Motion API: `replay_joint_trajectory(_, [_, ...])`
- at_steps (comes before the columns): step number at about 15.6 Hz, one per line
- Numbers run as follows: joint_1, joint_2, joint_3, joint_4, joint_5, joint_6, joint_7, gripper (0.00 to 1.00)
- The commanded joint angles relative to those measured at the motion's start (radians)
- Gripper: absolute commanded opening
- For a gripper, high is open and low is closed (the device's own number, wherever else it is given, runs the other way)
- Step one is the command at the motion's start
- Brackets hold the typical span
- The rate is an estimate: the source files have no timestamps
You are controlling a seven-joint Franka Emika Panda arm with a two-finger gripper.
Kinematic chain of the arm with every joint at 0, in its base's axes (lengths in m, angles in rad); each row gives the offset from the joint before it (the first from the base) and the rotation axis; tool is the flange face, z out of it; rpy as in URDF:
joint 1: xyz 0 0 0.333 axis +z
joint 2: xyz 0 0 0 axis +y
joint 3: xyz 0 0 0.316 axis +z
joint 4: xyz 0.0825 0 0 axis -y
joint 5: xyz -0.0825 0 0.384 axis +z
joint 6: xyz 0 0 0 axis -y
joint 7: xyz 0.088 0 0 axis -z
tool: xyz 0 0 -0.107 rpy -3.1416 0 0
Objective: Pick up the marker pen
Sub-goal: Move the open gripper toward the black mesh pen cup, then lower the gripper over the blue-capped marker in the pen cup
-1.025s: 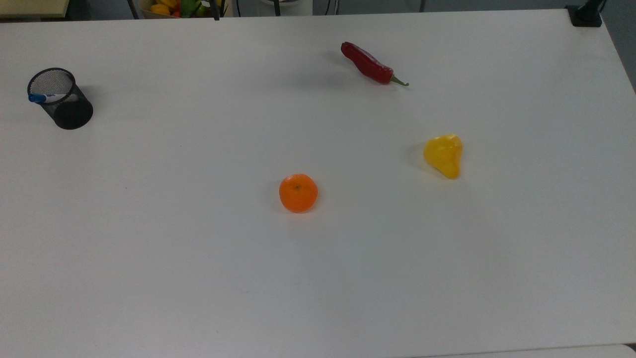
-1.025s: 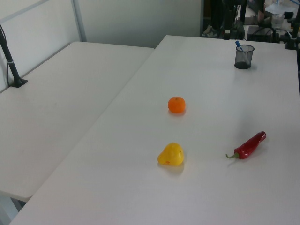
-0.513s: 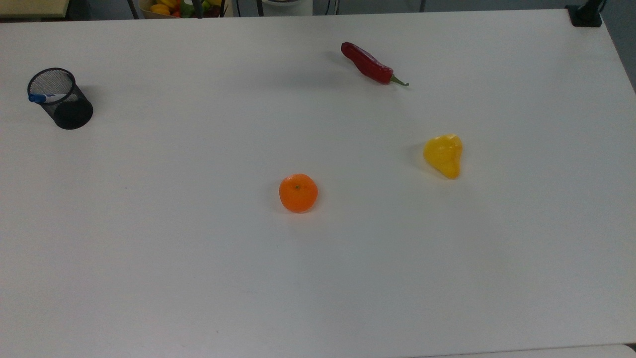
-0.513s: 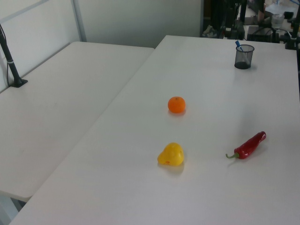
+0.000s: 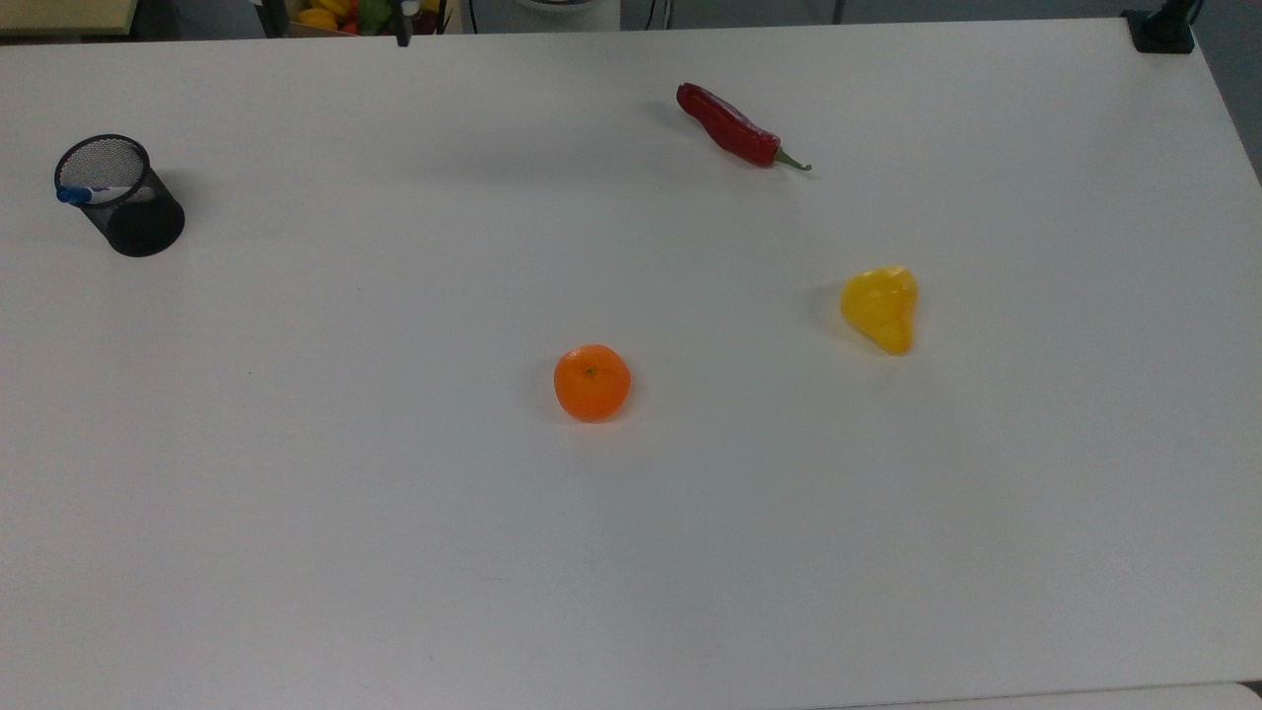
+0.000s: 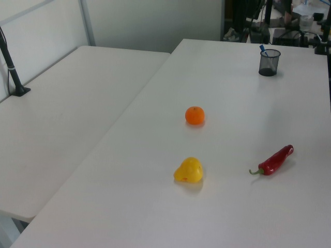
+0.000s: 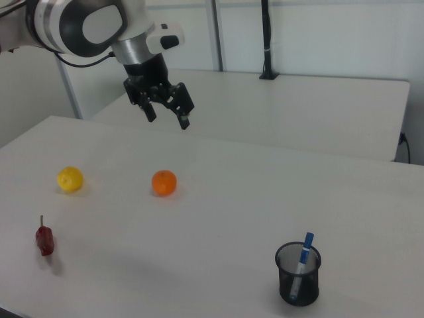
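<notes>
Pen holder (image 5: 120, 196) sits by the top view's left table (image 5: 394, 542) edge, marker pen (image 5: 89, 192) leaning inside; I see my gripper (image 7: 167, 116) spread wide, empty, high above the table's top edge in that view.

White table (image 5: 394, 513) bearing four items, well apart. Black mesh cup (image 5: 120, 196) upright near the top view's left edge; red chilli (image 5: 733, 127) toward the top view's upper middle. Orange (image 5: 592, 383) near the centre, yellow pear-shaped fruit (image 5: 880, 308) to the top view's right.
</notes>
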Motion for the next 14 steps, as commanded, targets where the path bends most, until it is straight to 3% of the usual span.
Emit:
replay_joint_trajectory(1, [-0.001, -0.006, -0.052, -0.031, -0.041, 0.101, -0.012, 1.00])
replay_joint_trajectory(6, [-0.008, 0.029, -0.122, -0.057, -0.058, 0.205, -0.011, 1.00])
replay_joint_trajectory(8, [-0.015, 0.049, -0.156, -0.114, -0.058, 0.336, -0.011, 1.00])
replay_joint_trajectory(11, [-0.028, 0.083, -0.185, -0.128, -0.058, 0.409, -0.011, 0.95])
replay_joint_trajectory(14, [-0.038, 0.106, -0.199, -0.166, -0.058, 0.510, -0.012, 0.81])
